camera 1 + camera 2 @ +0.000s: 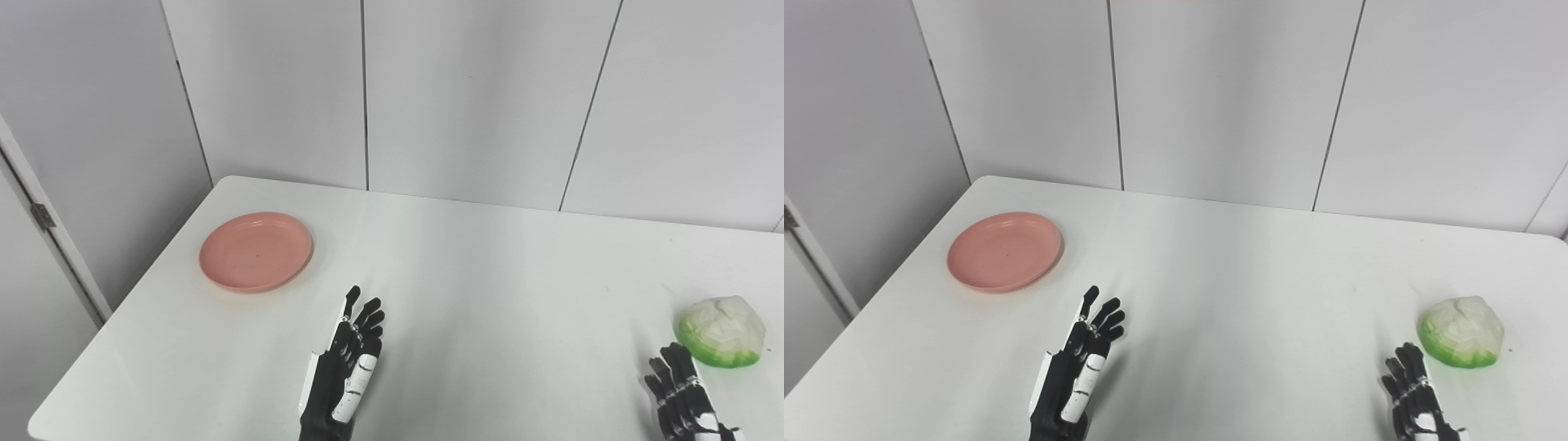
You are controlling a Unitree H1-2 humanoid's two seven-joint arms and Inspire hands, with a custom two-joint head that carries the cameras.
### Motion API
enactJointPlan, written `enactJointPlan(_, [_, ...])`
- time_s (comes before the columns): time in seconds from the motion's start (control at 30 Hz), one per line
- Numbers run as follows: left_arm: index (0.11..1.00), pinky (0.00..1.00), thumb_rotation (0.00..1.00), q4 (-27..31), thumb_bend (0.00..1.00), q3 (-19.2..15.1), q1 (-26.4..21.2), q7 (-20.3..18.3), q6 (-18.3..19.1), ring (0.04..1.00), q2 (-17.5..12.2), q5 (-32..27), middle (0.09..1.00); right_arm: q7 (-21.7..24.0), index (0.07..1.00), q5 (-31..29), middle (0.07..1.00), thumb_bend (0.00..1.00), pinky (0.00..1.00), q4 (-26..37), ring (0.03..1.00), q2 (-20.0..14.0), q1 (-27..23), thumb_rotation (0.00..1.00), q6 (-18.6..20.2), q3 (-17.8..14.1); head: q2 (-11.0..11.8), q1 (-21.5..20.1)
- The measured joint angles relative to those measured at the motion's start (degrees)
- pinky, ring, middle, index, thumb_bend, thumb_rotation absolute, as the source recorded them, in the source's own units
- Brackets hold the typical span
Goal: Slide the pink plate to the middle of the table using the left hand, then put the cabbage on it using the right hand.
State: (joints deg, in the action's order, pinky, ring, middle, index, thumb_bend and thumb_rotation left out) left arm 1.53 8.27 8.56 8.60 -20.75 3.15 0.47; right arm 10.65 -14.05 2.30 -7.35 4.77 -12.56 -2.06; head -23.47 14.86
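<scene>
Plate [256, 251] first: it sits empty near the desk's [478, 275] far left corner, not yet slid, so we judge step one barely begun. Our left hand [346, 367] hovers open nearby, short of it; next we must reach its rim. The cabbage [723, 332] waits far right, just beyond our open right hand [683, 392].

plates: one, a plate [255, 251] beyond the left hand [346, 373]
cabbages: one, a cabbage [723, 331] just beyond the right hand [683, 395]
hands: two
</scene>
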Motion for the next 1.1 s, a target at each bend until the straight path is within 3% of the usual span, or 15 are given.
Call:
enactJointPlan(0.13, [0.9, 0.8, 0.73, 1.0, 0.8, -0.2, -0.1, 0.0, 1.0, 0.877, 0.0, -0.1, 0.9, -0.1, 0.979, 0.9, 0.982, 0.72, 0.99, -0.3, 0.981, 0.1, -0.4, 0.96, -0.1, 0.0, -0.2, 0.2])
enactJointPlan(0.33, [0.895, 0.78, 0.78, 9.3, 0.76, -4.9, -3.6, -0.5, 6.4, 0.876, -1.1, -2.4, 0.905, -0.4, 0.974, 1.2, 0.966, 0.73, 0.97, -0.7, 0.959, 0.3, -0.5, 0.96, -0.4, -0.1, -0.7, -1.1])
enactJointPlan(0.5, [0.843, 0.86, 0.77, 9.9, 0.84, -8.2, -9.0, -1.2, 9.1, 0.876, -5.2, -1.2, 0.878, -1.1, 0.959, 1.8, 0.949, 0.72, 0.93, -0.7, 0.943, 0.4, -0.6, 0.94, -0.4, 0.0, -1.0, -1.8])
enactJointPlan(0.63, [0.858, 0.85, 0.78, 10.7, 0.86, -11.3, -15.2, -1.9, 13.1, 0.867, -8.1, -1.3, 0.88, -1.3, 0.945, 2.0, 0.923, 0.73, 0.91, -0.1, 0.929, 0.6, -0.2, 0.93, -0.3, 0.4, -0.9, -3.2])
enactJointPlan(0.73, [0.847, 0.85, 0.77, 11.0, 0.89, -13.8, -20.9, -2.5, 14.2, 0.862, -11.2, -1.3, 0.872, -1.3, 0.934, 2.1, 0.907, 0.73, 0.9, 0.2, 0.922, 1.0, 0.0, 0.92, -0.3, 0.7, -1.1, -2.3])
enactJointPlan(0.97, [0.83, 0.87, 0.86, 3.4, 0.94, -20.0, -28.6, -4.7, 15.1, 0.883, -18.1, -4.9, 0.882, -1.4, 0.934, 2.4, 0.882, 0.72, 0.9, 0.6, 0.913, 0.9, 0.2, 0.92, -0.3, 1.1, -3.1, -3.3])
enactJointPlan(1.1, [0.834, 0.86, 0.85, -1.0, 0.94, -22.6, -30.8, -5.7, 14.6, 0.862, -21.4, -6.4, 0.856, -1.2, 0.93, 1.8, 0.868, 0.72, 0.9, 0.7, 0.902, 0.8, 0.4, 0.9, -0.3, 1.2, -2.6, -3.4])
